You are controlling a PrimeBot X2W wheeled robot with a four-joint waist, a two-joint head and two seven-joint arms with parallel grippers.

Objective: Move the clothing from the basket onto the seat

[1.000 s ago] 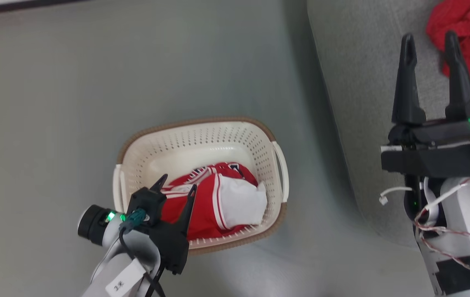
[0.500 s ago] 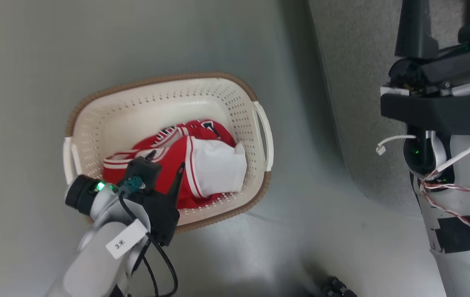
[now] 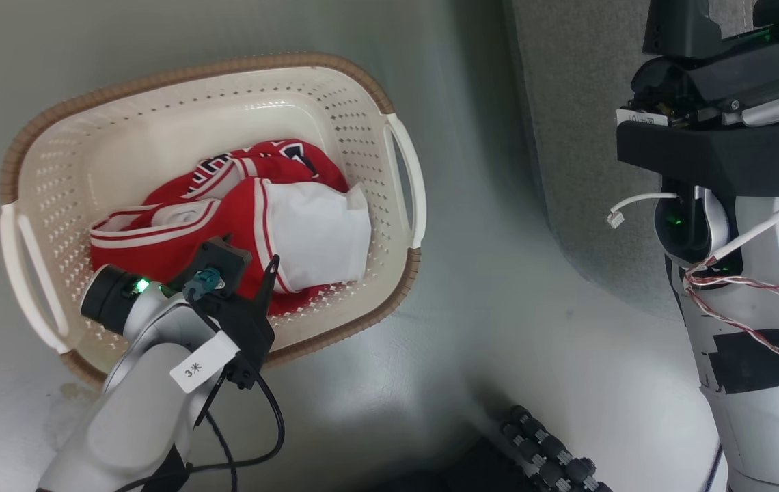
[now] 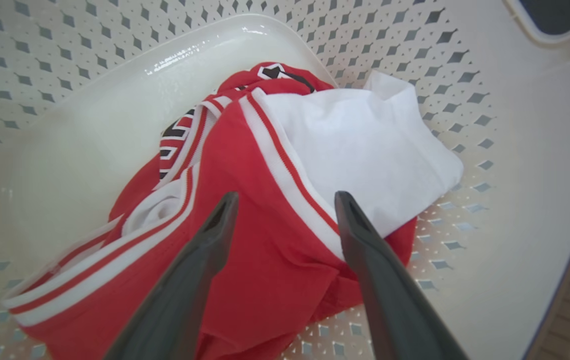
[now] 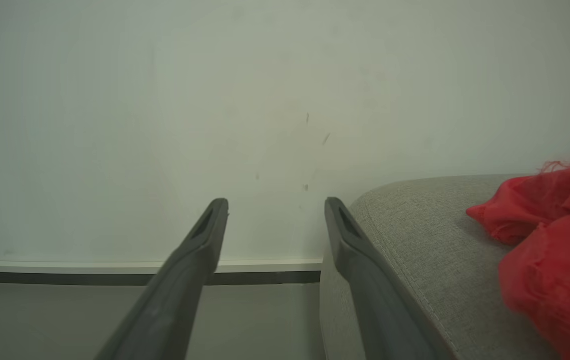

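Step in hand, as judged: first grasp on the jersey [image 4: 275, 240].

- Task's thing: the jersey was found crumpled in the basket [image 3: 123, 137], toward its 4 o'clock corner, red body uppermost and white sleeve [image 4: 365, 140] folded to the 1 o'clock side of the left jaws.
- Left jaws: held apart, nothing between them, poised over the red fold inside the basket. Contact with the cloth could not be made out.
- Right jaws: held apart and empty, pointed at the wall [image 5: 165, 100], with the seat [image 5: 415, 225] just beside them at 4 o'clock.
- A red garment [image 5: 550, 250], probably the shorts, was noted already lying on the seat.

How the grasp is best done: the jaws should be lowered straight onto the raised red ridge between them, so that several layers are pinched. The flat white sleeve should be avoided, since a single layer may slip. The basket floor should not be pressed hard, and a perforation should not be caught by a tip.

Around and in the way: the near basket wall and brown rim must be cleared on the lift. The floor [image 3: 499, 307] between basket and seat was seen bare. The left arm's black cable [image 3: 273, 437] hung loose at 6 o'clock.
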